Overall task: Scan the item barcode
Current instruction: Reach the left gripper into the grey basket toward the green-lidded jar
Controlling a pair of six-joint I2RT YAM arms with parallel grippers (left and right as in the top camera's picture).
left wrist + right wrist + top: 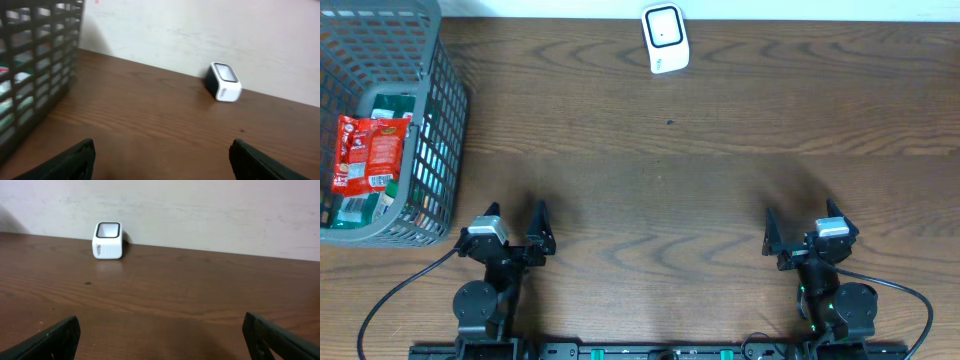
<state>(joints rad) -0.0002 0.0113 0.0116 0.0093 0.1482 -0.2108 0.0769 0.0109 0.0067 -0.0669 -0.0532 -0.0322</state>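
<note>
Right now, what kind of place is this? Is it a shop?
Probably a pretend shop checkout on a test bench, not a real store: a small white barcode scanner sits on a wooden table, and a grey basket holds packaged goods, including a red packet.

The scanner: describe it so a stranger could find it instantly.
Start at the wooden table and follow its far edge. There, well right of the grey basket, stands the scanner. It is a small white box with a dark window, the only item outside the basket.
</note>
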